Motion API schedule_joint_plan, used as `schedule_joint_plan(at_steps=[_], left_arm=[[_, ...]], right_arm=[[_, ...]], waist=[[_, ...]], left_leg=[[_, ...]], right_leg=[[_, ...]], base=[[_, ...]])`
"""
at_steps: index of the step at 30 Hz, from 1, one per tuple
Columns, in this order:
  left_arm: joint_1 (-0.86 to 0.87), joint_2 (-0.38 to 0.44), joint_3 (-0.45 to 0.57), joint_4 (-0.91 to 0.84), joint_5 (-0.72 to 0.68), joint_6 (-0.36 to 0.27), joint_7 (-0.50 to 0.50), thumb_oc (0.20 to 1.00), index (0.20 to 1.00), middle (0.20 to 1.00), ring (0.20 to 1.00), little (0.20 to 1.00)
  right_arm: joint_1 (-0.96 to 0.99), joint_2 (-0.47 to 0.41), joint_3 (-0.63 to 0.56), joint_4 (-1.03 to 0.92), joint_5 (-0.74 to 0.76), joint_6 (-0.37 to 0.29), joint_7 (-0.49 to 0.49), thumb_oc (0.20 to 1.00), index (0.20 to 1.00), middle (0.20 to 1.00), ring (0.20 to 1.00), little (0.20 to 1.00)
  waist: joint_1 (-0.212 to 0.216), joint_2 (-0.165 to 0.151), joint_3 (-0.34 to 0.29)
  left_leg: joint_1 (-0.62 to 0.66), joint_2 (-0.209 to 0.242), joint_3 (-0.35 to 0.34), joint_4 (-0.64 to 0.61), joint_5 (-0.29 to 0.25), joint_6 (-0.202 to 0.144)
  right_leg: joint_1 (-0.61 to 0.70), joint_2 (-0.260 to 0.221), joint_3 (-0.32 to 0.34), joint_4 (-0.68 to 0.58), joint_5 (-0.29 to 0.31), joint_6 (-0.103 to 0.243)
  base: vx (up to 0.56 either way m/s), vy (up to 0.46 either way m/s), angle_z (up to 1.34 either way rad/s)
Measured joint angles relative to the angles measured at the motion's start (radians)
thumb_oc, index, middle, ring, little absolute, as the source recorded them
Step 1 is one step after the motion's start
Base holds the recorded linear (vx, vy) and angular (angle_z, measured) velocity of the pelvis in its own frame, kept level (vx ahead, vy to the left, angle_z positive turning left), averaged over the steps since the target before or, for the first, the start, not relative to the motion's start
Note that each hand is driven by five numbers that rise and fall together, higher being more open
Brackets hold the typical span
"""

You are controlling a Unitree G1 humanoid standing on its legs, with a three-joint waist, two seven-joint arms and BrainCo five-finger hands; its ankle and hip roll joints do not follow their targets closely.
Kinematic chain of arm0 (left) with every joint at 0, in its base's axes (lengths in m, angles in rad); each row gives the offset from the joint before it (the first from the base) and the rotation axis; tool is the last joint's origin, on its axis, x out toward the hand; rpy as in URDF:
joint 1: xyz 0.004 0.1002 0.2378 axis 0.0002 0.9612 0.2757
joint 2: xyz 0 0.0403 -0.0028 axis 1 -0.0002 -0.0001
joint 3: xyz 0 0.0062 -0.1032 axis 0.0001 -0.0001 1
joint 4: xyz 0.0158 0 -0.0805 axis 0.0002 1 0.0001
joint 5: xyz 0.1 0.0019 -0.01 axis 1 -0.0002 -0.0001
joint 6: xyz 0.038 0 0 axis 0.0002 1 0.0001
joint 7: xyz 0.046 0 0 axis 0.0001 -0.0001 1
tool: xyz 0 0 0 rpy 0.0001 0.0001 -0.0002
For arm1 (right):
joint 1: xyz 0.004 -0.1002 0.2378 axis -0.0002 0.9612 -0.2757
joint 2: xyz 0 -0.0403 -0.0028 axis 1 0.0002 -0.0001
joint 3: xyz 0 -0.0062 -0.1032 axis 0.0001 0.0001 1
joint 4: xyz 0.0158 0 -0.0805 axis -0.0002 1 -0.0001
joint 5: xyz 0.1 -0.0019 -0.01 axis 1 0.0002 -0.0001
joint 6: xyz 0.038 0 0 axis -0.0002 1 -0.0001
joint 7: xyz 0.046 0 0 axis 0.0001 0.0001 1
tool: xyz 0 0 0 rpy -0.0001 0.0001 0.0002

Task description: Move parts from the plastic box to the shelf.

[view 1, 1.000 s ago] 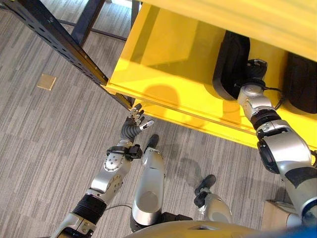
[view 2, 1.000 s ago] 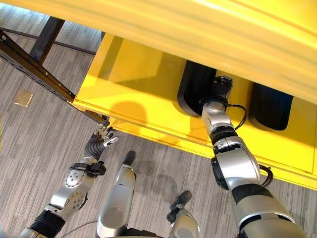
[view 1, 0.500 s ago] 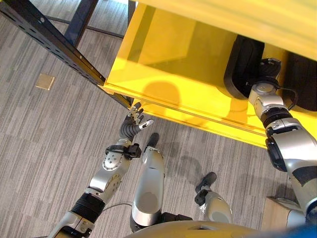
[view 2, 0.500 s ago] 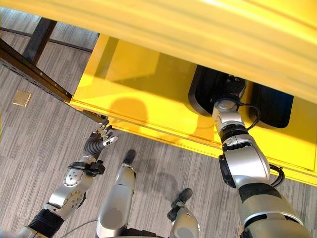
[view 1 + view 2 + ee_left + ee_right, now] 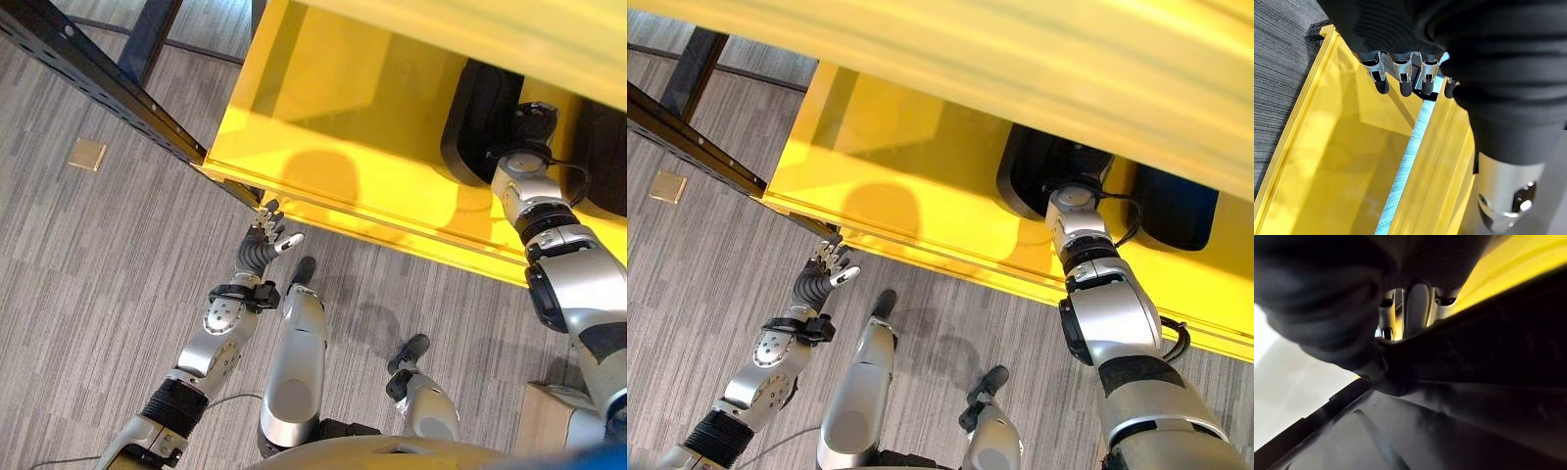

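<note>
One part point(image 5: 478, 122) shifted right slightly.

left hand point(image 5: 1400, 73) fingers relaxed, holding nothing | in front of yellow shelf point(image 5: 1327, 161)

Grey striped carpet floor point(image 5: 88, 264) with a tan square plate point(image 5: 86, 154).

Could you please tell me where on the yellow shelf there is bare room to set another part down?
The yellow shelf lies bare between its left edge beside the dark perforated metal rail and the nearer black moulded part. The shelf's right end is crowded: two black parts stand side by side, with the right robot hand at the nearer one.
</note>
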Motion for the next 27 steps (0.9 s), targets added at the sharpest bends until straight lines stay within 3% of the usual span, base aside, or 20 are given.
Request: schedule_joint_plan(at_steps=[12, 19, 27], left_arm=[[-0.002, 0.002, 0.002, 0.001, -0.001, -0.02, 0.019, 1.0, 1.0, 1.0, 1.0, 1.0], [0.002, 0.002, 0.004, 0.001, -0.002, -0.021, 0.024, 1.0, 1.0, 1.0, 1.0, 1.0], [0.001, 0.002, 0.012, 0.001, -0.001, -0.021, 0.026, 1.0, 1.0, 1.0, 1.0, 1.0]], right_arm=[[0.0, 0.046, -0.009, -0.349, 0.0, -0.073, -0.064, 1.0, 1.0, 1.0, 1.0, 1.0], [0.01, 0.067, -0.011, -0.508, -0.006, -0.084, -0.096, 1.0, 1.0, 1.0, 1.0, 1.0], [0.081, 0.068, -0.027, -0.751, -0.105, -0.099, -0.133, 1.0, 1.0, 1.0, 1.0, 1.0]], waist=[[-0.015, -0.013, 0.006], [-0.034, -0.015, 0.008], [-0.039, -0.019, 0.009]], left_leg=[[-0.004, 0.0, 0.001, 0.006, -0.001, 0.003], [-0.006, 0.0, 0.002, 0.01, -0.002, 0.003], [-0.006, 0.0, 0.004, 0.016, -0.005, 0.006]], right_leg=[[-0.002, 0.0, 0.002, 0.0, 0.002, -0.003], [-0.004, 0.0, 0.004, 0.001, 0.002, -0.004], [-0.003, -0.001, 0.006, 0.004, 0.002, -0.004]], base=[[0.0, 0.0, 0.0], [0.0, 0.0, 0.0], [0.0, 0.0, 0.0]])
